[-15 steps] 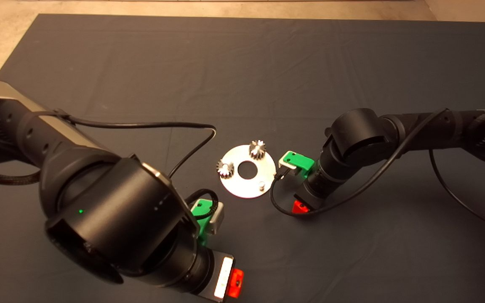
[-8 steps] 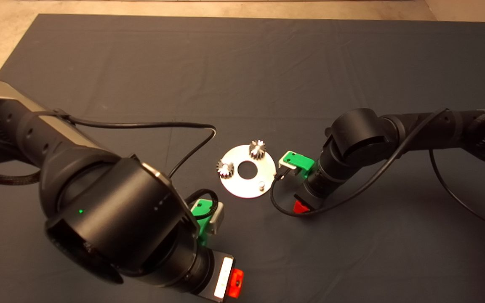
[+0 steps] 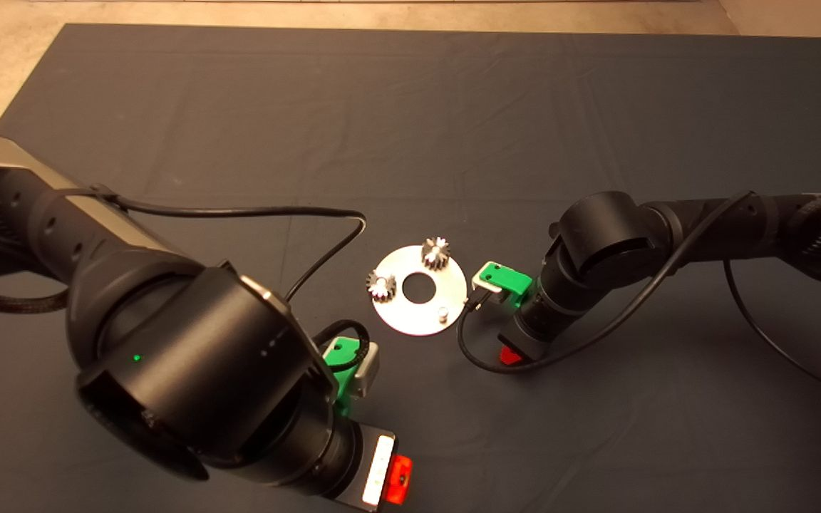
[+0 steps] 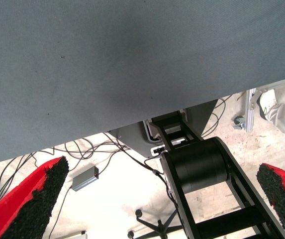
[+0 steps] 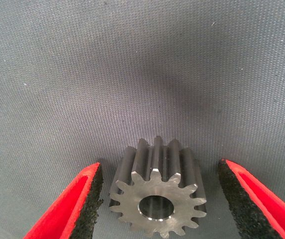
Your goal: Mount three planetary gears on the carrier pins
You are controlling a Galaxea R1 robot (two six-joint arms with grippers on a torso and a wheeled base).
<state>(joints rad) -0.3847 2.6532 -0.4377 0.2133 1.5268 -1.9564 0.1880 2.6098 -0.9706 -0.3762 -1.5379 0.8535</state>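
A round silver plate (image 3: 419, 312) with a central hole lies mid-mat. Two planetary gears (image 3: 436, 252) (image 3: 380, 286) sit on its pins; the third carrier pin (image 3: 443, 313) stands bare. My right gripper (image 3: 509, 354) is low over the mat just right of the plate. In the right wrist view it is open (image 5: 157, 199), its fingers on either side of the third gear (image 5: 157, 199), which lies on the mat, pads apart from it. My left gripper (image 3: 398, 479) is parked at the lower left, open (image 4: 157, 199) and empty.
The dark mat (image 3: 410, 128) covers the table. A black cable (image 3: 239, 211) runs from the left arm toward the plate. Past the mat's edge the left wrist view shows floor cables and a black frame (image 4: 202, 184).
My right gripper has shifted slightly down toward the mat beside the plate. The left arm, plate and mounted gears have not moved.
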